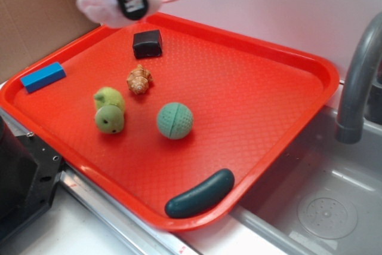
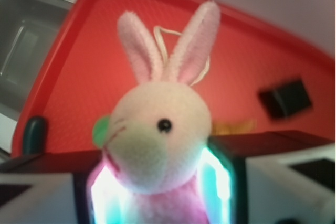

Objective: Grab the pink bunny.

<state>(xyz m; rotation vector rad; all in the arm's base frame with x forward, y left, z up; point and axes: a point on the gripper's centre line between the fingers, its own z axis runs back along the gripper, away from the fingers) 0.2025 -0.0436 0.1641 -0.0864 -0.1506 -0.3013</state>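
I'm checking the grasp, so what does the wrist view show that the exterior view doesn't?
Wrist only: the pink bunny facing the camera, whitish face and black eye, body pinched between the claw fingers. Exterior only: the bunny lifted above the red tray, plus the blue block, yellow-green plush and faucet. Both: bunny, tray, black block, green ball.

Pink bunny (image 1: 101, 9) (image 2: 157, 140): pale-pink plush w/ whitish face, 2 long ears, lifted above tray's far edge, clamped at body.

place: toy kitchen | evidence: grey sink (image 1: 334, 207), faucet (image 1: 358, 82), red tray (image 1: 250, 106) of toys
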